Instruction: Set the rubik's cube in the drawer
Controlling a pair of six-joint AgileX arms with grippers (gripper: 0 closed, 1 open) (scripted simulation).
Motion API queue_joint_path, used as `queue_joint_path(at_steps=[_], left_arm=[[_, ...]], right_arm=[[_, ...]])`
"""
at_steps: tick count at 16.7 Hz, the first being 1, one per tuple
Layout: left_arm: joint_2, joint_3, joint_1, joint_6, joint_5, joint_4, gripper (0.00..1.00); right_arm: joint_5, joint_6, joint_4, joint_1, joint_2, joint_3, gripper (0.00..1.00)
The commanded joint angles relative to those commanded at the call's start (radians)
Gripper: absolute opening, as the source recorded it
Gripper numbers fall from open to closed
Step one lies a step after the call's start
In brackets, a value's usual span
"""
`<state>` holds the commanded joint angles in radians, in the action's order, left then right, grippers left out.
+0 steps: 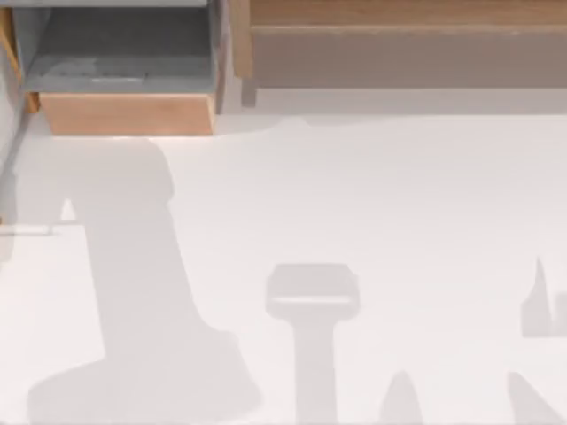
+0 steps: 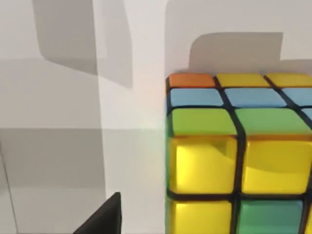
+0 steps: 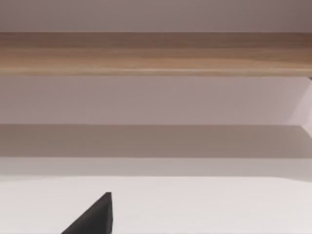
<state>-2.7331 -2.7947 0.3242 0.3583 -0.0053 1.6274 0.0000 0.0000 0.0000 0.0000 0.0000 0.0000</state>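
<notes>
The rubik's cube (image 2: 239, 156) looms close in the left wrist view, with yellow, green, blue and orange tiles between dark grid lines. A dark part of my left gripper (image 2: 103, 220) shows beside it, with a pale gap between the two. The drawer (image 1: 124, 113) stands open at the table's far left, its light-brown front panel facing the table and its flat grey inside bare where I can see it. A dark part of my right gripper (image 3: 95, 217) appears low in the right wrist view, facing the shelf.
A long brown wooden shelf (image 1: 399, 35) runs along the back right; its wooden board (image 3: 156, 53) crosses the right wrist view. Grey arm shadows (image 1: 133, 292) lie across the white tabletop.
</notes>
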Motion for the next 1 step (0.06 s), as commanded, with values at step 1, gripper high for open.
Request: queue_joint_path(at_steps=[1], left_arm=[[0.000,0.000,0.000,0.000,0.000,0.000,1.00]], right_arm=[[0.000,0.000,0.000,0.000,0.000,0.000,1.00]])
